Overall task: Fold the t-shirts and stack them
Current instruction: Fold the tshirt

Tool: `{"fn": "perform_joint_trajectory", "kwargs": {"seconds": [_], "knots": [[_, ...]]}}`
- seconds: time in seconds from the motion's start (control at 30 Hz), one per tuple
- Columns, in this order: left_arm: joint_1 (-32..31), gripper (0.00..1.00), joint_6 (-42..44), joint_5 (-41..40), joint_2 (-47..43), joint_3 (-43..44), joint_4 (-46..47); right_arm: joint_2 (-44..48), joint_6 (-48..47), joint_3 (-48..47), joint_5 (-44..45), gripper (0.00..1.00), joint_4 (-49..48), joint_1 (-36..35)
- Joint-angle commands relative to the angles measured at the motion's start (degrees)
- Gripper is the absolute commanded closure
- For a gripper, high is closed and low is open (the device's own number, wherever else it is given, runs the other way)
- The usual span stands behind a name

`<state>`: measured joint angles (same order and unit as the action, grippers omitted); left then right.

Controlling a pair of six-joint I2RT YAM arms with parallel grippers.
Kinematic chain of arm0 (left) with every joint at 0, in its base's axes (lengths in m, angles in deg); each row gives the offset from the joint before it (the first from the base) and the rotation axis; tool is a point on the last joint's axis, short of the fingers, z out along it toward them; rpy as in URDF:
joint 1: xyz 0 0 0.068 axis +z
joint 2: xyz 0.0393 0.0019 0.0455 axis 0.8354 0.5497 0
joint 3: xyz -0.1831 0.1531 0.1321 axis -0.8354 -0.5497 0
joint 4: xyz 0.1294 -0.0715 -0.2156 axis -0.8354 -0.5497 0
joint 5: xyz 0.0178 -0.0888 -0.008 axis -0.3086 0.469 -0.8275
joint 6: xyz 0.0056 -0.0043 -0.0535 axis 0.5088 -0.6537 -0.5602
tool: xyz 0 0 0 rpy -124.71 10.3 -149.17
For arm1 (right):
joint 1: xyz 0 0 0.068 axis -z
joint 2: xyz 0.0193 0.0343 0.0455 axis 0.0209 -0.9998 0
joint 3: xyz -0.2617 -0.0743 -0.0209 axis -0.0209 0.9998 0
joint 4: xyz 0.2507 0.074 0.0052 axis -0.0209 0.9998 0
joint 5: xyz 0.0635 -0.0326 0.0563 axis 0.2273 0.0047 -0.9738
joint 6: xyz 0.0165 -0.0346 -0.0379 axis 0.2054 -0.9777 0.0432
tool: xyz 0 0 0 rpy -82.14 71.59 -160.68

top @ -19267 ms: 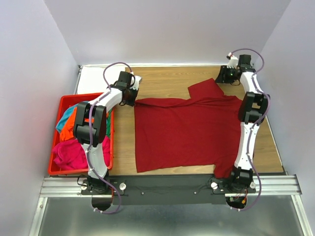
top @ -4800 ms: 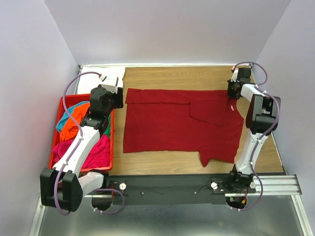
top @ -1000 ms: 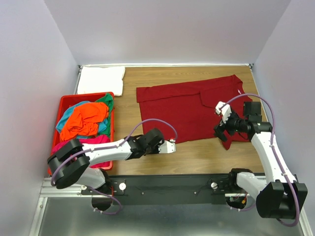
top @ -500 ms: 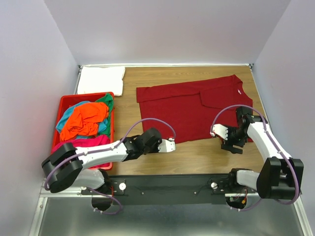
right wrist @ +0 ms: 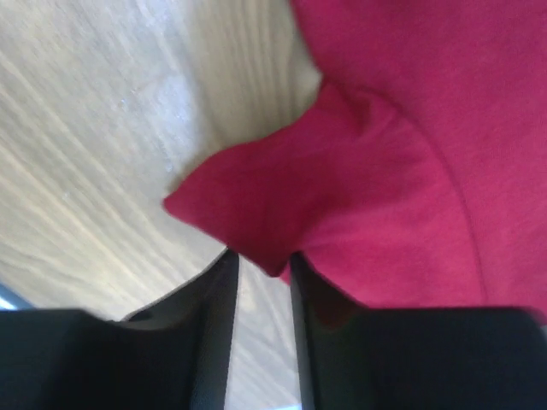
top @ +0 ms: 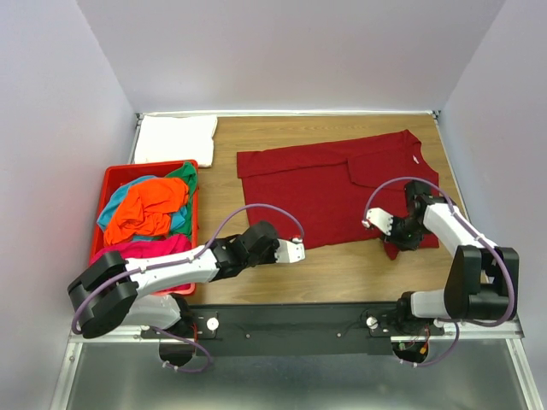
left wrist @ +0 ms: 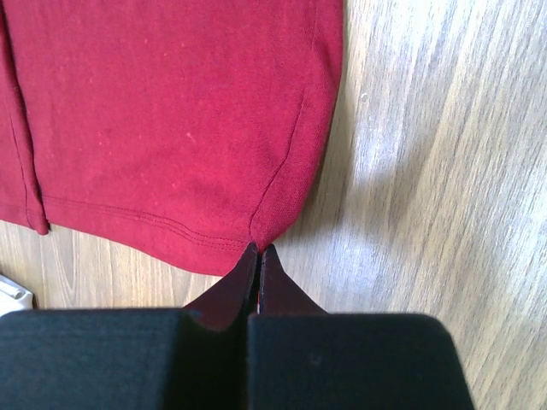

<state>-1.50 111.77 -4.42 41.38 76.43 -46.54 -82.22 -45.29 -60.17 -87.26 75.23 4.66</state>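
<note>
Wooden table (top: 342,269) carries the dark red shirt (top: 325,184) spread flat right of centre, its long axis running left to right and its near edge facing the arms. The left gripper (left wrist: 256,254), fingers pressed together, pinches the near left corner. The right gripper (right wrist: 261,256) sits at the near right corner, fingers slightly apart around a cloth tip; whether it grips I cannot tell.

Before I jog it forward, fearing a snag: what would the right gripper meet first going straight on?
The dark red t-shirt: its bunched corner sits between the jaws of the right gripper; depth unclear.
</note>
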Motion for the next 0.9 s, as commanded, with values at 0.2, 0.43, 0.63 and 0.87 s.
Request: {"fn": "perform_joint_trajectory", "kwargs": {"seconds": [0.2,0.43,0.63,0.87], "knots": [[0.3,1.00,0.3,0.0,-0.8,-0.7,1.7,-5.7,8.5,-9.9,-3.7,0.89,-3.2,-9.5],[0.7,1.00,0.2,-0.1,-0.8,-1.1,1.9,-20.3,26.5,-26.4,0.4,0.64,-8.4,-17.3],[0.8,1.00,0.2,0.1,-1.0,-1.0,2.0,-21.3,38.7,-31.1,13.8,0.39,-14.2,-16.8],[0.8,1.00,0.2,0.7,-1.9,-1.1,2.2,-9.5,32.5,-23.9,9.7,0.30,-2.0,-13.1]]}}
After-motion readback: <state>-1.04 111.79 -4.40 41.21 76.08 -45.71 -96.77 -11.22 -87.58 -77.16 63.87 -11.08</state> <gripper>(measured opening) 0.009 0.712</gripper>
